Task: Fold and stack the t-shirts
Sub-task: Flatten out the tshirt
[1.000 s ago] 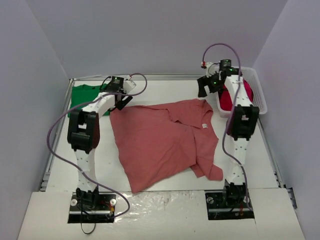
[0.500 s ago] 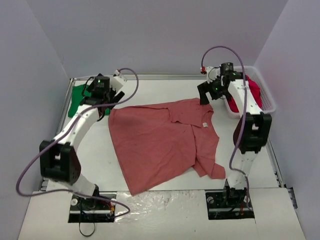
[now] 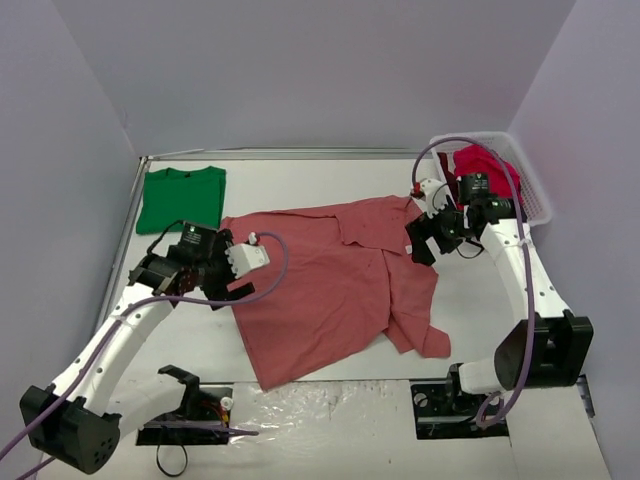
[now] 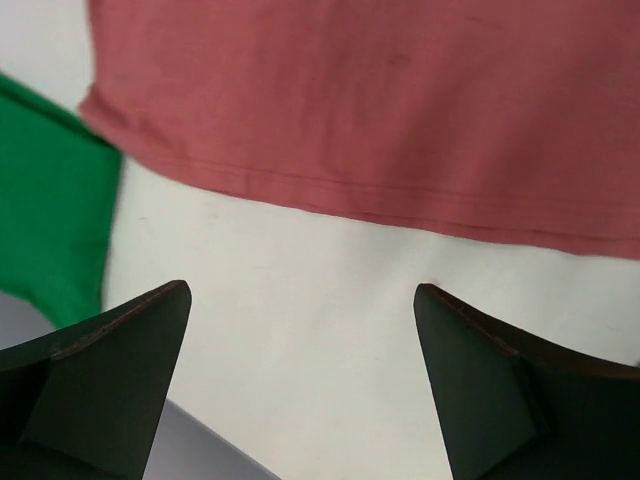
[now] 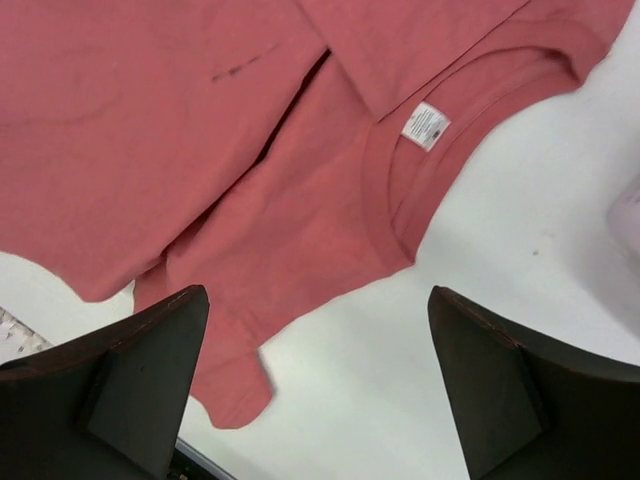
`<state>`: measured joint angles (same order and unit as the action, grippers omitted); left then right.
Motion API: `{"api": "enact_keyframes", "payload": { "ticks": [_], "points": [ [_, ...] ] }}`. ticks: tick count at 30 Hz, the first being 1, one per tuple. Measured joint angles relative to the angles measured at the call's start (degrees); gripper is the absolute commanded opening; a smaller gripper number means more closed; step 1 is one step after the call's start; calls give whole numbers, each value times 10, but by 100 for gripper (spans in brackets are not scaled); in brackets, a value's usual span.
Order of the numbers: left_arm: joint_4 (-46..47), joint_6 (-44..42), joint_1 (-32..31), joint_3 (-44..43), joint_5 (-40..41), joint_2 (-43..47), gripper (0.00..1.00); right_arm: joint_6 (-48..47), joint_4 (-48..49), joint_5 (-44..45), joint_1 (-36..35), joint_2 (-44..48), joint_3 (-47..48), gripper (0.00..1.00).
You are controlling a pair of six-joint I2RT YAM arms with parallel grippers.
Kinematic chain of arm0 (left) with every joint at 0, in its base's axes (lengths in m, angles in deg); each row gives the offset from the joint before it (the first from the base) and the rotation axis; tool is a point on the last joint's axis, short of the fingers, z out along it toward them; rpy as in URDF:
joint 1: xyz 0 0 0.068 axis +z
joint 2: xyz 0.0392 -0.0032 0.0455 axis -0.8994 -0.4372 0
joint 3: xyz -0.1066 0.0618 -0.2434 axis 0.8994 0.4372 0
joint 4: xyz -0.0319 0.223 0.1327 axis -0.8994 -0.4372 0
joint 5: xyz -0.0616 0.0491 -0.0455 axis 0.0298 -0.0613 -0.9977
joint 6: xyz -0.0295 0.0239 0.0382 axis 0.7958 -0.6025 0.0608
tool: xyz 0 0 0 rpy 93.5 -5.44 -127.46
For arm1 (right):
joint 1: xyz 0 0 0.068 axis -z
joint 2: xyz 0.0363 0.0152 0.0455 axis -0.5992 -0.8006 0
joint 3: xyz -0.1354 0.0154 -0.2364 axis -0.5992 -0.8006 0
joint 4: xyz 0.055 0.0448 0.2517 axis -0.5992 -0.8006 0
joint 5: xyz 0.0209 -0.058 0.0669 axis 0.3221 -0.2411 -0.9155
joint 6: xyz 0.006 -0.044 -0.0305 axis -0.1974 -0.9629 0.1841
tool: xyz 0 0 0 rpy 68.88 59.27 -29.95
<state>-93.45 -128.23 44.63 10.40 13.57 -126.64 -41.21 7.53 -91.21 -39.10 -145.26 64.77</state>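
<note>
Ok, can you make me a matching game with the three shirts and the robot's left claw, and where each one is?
Things:
1. pink t-shirt
2. green t-shirt
3. crimson t-shirt
4. left gripper

Places:
A. bunched in the white basket
B. open, beside the pink t-shirt's left edge
C. spread across the middle of the table
D. lying flat at the far left corner

Pairs: 1-C, 2-D, 3-A, 4-B

Robot lab cell: bare lilac walls point(image 3: 300, 70) around a white table point(image 3: 330, 175) with bolted arms point(image 3: 110, 340)
</note>
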Motion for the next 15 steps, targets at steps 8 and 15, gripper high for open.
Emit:
{"api": "enact_keyframes", "payload": {
  "ticks": [8,15],
  "points": [
    [-50,9,-174,79,20,2,94,7,9,-2,0,61,-73,81],
    [39,59,-186,118,127,-99,94,16,25,-1,-7,-10,-72,32]
  ]
}}
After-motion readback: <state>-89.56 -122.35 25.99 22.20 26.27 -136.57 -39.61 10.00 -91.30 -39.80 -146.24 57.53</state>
